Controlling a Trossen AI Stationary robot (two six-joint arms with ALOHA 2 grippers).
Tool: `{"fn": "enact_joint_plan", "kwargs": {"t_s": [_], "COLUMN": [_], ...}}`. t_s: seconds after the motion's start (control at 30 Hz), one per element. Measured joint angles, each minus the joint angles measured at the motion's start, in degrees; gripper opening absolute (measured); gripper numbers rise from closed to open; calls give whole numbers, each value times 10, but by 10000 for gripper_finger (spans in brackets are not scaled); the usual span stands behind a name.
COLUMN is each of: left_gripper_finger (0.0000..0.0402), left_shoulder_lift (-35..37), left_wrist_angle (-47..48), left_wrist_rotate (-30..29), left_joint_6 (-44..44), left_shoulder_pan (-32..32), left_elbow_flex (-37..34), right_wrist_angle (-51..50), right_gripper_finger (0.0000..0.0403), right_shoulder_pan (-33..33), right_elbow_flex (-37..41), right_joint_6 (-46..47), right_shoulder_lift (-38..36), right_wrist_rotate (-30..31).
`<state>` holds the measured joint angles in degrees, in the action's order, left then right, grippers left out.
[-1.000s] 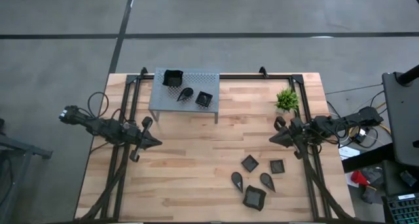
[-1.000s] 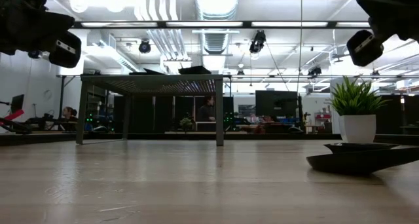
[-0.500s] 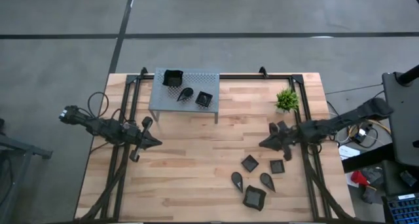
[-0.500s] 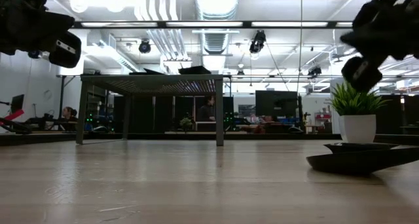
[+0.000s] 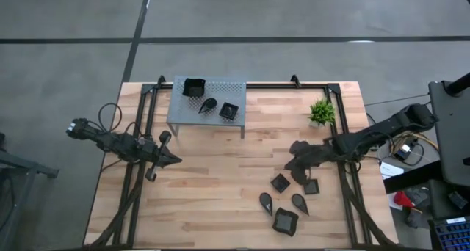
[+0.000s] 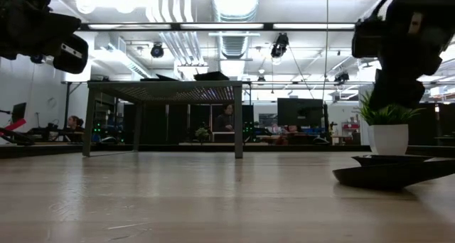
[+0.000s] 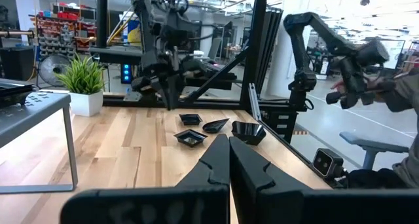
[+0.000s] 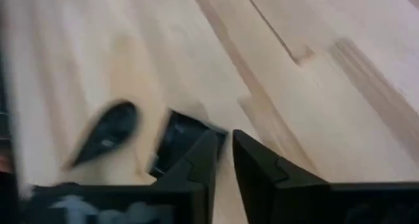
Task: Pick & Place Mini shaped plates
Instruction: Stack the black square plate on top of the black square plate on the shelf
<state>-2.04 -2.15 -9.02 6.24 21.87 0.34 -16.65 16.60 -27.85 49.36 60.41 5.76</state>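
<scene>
1. Mini shaped plates (image 5: 280,182): five on the table just below the right gripper (image 5: 295,165); three on the grey stand (image 5: 208,115), well apart from it.
2. Right gripper: fingers slightly apart, nothing held; step judged: reaching toward a plate.
3. Next: lower, straddle a rim, close.
4. Left gripper (image 5: 173,161): shut, idle, far off.

Blurred and part-hidden plates

In the right wrist view, the teardrop plate (image 8: 105,133) was smeared by blur; the square plate (image 8: 175,133) sat partly behind the fingers (image 8: 196,165).
</scene>
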Motion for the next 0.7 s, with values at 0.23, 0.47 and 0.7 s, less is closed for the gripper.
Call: {"fn": "enact_joint_plan", "kwargs": {"t_s": [0.23,0.47,0.7], "left_gripper_finger": [0,0,0], "left_shoulder_lift": [0,0,0], "left_wrist_angle": [0,0,0], "left_wrist_rotate": [0,0,0], "left_joint_6": [0,0,0], "left_shoulder_pan": [0,0,0], "left_elbow_flex": [0,0,0], "right_wrist_angle": [-96,-104,-143], "right_gripper_finger": [95,106,97], "right_shoulder_pan": [0,0,-2], "right_elbow_flex": [-96,-143,-152], "right_joint_6": [54,81,115], "right_shoulder_lift": [101,177,243], "right_wrist_rotate": [-78,-121,-105]}}
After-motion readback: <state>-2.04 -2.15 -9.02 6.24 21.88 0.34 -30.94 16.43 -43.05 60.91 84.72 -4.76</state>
